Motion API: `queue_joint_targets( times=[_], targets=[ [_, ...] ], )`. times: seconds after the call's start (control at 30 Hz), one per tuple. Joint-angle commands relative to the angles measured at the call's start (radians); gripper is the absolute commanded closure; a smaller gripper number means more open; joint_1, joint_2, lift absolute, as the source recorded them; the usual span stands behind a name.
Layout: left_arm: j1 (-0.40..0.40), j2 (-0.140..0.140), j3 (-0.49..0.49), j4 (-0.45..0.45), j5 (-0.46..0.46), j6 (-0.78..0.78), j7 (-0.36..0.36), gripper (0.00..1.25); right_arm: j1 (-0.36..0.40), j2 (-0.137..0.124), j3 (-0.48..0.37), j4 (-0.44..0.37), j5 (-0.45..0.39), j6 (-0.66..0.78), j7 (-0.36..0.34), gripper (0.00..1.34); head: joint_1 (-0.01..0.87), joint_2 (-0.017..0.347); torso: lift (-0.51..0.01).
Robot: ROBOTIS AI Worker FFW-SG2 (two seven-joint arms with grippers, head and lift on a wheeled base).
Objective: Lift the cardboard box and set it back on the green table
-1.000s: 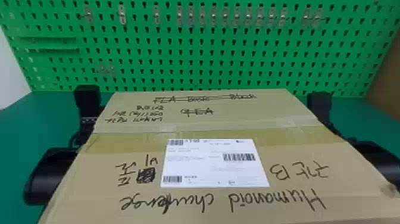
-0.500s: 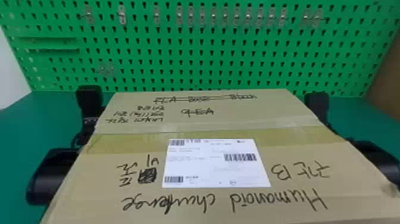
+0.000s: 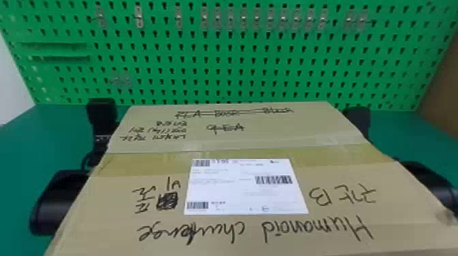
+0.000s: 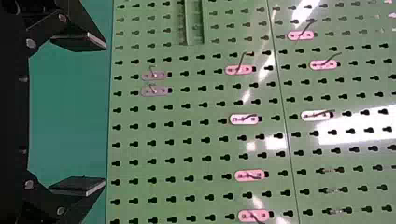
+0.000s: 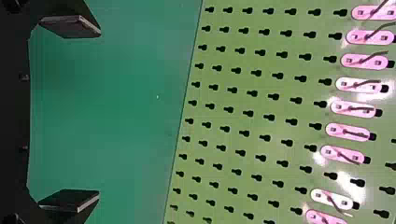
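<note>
Green pegboard [image 3: 221,64] at the back, green table [image 3: 44,136] below, folks! Cardboard box [image 3: 265,134] (white label [image 3: 238,190] up top, approx. mid) is betw. L gripper [image 3: 101,114] and R gripper [image 3: 357,119], both w/ fingers spread wide. From where I'm standing, can't tell if it's touching the table.

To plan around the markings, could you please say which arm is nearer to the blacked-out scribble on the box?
Left. The left arm is beside the box, on the side where the scribble lies; the right arm is at the other side, past the white label.
</note>
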Motion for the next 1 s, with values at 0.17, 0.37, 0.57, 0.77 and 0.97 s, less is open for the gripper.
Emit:
queue_joint_targets(
  times=[0.17, 0.37, 0.57, 0.77, 0.97],
  targets=[
    [0.000, 0.000, -0.004, 0.000, -0.001, 0.000, 0.000, 0.24, -0.003, 0.002, 0.012, 0.005, -0.003, -0.001, 0.000, 0.09, 0.566, 0.054, -0.183],
    [0.000, 0.000, -0.004, 0.002, 0.001, 0.000, 0.000, 0.24, -0.006, 0.004, 0.019, 0.008, -0.006, -0.004, 0.000, 0.09, 0.566, 0.054, -0.183],
    [0.000, 0.000, -0.004, 0.002, 0.001, 0.000, 0.000, 0.24, -0.006, 0.004, 0.019, 0.008, -0.006, -0.004, 0.000, 0.09, 0.566, 0.054, -0.183],
    [0.000, -0.002, -0.007, 0.003, 0.001, 0.000, 0.000, 0.24, -0.008, 0.007, 0.025, 0.009, -0.006, -0.004, 0.000, 0.09, 0.566, 0.054, -0.183],
    [0.000, -0.002, -0.004, 0.003, 0.001, 0.000, 0.000, 0.24, -0.008, 0.005, 0.023, 0.011, -0.006, -0.004, 0.000, 0.09, 0.566, 0.054, -0.183]
  ],
)
